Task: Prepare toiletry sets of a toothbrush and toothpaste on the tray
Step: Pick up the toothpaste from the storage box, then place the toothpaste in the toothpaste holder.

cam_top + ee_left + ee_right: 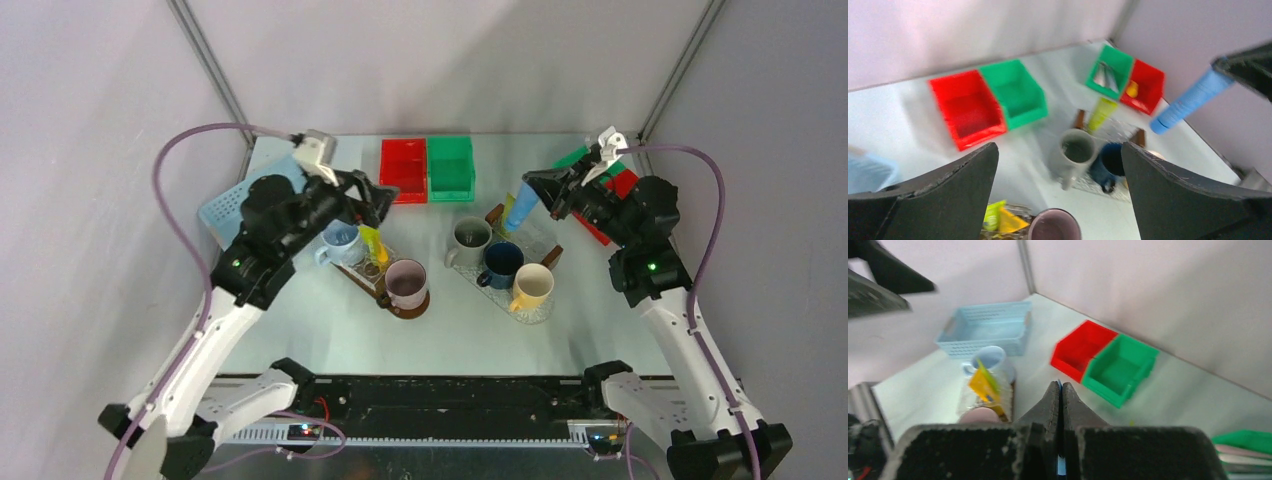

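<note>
Here, right gripper (1058,390) pinches blue tube (1188,100), too blurred to read.

A light blue tube (520,208) hangs tilted, cap end lowest, pinched in the right gripper (542,189) above the right tray (543,243). A yellow tube (1010,221) and a lime tube (993,216) lean together on the left tray (358,277).

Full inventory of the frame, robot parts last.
bins: 4; red bin and green bin back centre; second green bin and second red bin back right
basket: 1, light blue, back left
trays: 2; left tray, right tray
mugs: 5; light blue mug, mauve mug on left tray; grey mug, navy mug, cream mug on right tray
tubes: 4; yellow tube, lime tube at left tray; second lime tube at right tray's far end; blue tube in right gripper
left gripper: open, above left tray
right gripper: shut on blue tube
</note>
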{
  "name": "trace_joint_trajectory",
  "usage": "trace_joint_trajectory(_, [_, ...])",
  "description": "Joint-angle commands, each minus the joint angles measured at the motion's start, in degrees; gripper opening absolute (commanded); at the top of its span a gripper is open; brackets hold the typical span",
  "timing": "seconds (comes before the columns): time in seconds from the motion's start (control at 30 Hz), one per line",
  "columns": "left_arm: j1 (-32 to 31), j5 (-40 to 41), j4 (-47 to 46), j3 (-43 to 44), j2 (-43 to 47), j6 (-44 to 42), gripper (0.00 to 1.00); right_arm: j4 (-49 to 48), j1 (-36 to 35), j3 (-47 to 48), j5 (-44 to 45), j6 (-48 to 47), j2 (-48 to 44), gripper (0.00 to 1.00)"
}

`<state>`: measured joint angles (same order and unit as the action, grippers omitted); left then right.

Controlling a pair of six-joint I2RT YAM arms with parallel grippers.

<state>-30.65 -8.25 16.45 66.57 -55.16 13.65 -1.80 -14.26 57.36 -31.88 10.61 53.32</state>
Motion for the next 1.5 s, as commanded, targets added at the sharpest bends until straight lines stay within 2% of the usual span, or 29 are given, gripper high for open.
trace_joint_trajectory(0.0, [5.71, 11.52, 1.66, -0.81, 4.62, 0.97, 1.00, -2.67, 2.01, -2.18, 4.68, -9.80, -0.81, 0.00])
trace_joint_trajectory(0.2, [12.42, 22.93, 0.13, -5.69, 10.02, -0.71, 1.00, -4.13, 3.65, -4.73, 5.53, -17.33, 1.17, 0.00])
trace_joint_trajectory(0.3, [13.33, 31.88, -3.84, -9.49, 12.21, -3.06, 1.00, -8.56, 4.11, -8.12, 4.73, -19.60, 2.03, 0.00])
trace_joint_trajectory(0.43, [14.26, 37.60, -10.10, -15.90, 14.80, -3.46, 1.00, -15.30, 5.62, -12.16, 2.15, -19.17, 4.01, 0.00])
trace_joint_trajectory(0.57, [15.11, 39.16, -13.33, -20.13, 15.71, -3.08, 1.00, -21.56, 6.81, -14.94, -0.96, -17.89, 6.19, 0.00])
trace_joint_trajectory(0.8, [16.47, 42.03, -15.55, -22.41, 17.31, -3.41, 1.00, -28.79, 7.69, -18.47, -4.14, -17.78, 10.19, 0.00])
trace_joint_trajectory(1.17, [17.22, 43.91, -18.26, -24.55, 18.79, -3.02, 1.00, -39.27, 8.43, -22.60, -5.38, -17.98, 15.65, 0.00])
trace_joint_trajectory(1.47, [17.48, 44.11, -18.94, -25.22, 18.99, -2.84, 1.00, -44.29, 8.94, -25.17, -5.43, -17.79, 19.03, 0.00])
